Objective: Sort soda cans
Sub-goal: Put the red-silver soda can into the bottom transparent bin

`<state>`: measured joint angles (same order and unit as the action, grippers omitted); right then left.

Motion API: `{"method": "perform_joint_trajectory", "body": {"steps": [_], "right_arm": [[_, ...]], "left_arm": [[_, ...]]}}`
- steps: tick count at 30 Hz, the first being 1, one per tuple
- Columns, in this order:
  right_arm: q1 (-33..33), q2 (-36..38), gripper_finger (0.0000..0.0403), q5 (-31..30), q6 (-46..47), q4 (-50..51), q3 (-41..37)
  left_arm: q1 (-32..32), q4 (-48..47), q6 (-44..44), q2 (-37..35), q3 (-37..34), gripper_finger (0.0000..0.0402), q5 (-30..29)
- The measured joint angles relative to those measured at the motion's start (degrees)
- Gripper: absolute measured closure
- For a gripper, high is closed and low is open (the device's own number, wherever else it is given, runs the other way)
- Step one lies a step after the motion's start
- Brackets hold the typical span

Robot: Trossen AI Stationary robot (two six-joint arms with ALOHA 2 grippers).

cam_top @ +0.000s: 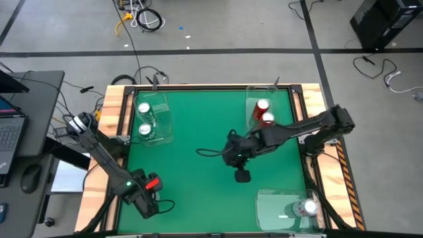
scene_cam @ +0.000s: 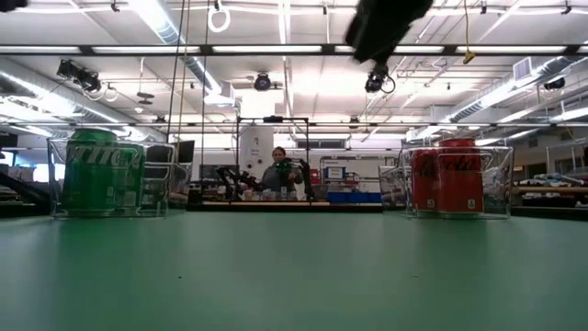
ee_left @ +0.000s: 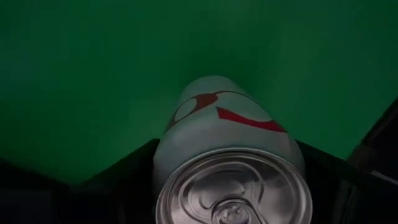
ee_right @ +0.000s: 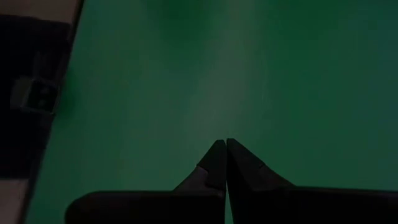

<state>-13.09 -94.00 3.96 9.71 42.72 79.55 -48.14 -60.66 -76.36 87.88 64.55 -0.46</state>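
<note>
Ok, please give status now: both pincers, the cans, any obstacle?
Left pincer around silver can, near table corner. Right pincer shut, empty, mid-table. Green cans, red cans in trays. No obstacle seen.

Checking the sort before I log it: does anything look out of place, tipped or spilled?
Nothing spilled or tipped. Green cans and red cans stand upright in their trays, and one silver can in the near-right tray. The other silver can is not yet in it, sitting between the left gripper fingers at the near-left corner.
</note>
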Motion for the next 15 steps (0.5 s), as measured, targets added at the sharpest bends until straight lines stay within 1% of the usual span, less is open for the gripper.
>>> {"method": "perform_joint_trajectory", "body": {"steps": [4,7,9,11,15], "right_arm": [[-2.59,5.15,0.0403,-2.28,6.71,9.61,0.02],[-4.90,8.91,0.0403,-2.44,13.55,15.19,0.02],[-6.71,10.70,0.0400,-2.26,19.40,17.47,0.03],[-8.85,11.93,0.0393,-1.30,23.35,18.78,0.02],[-14.03,12.77,0.0368,-1.25,25.17,20.98,0.06]], "left_arm": [[3.14,0.02,8.00,0.00,0.00,0.0106,-1.18],[6.11,-0.01,14.02,0.00,0.00,0.0106,-1.75],[8.09,-0.07,17.73,0.00,0.00,0.0106,-2.43],[10.10,-0.05,21.42,0.00,0.00,0.0106,-2.60],[13.46,0.08,28.10,0.00,0.00,0.0106,-2.81]]}}
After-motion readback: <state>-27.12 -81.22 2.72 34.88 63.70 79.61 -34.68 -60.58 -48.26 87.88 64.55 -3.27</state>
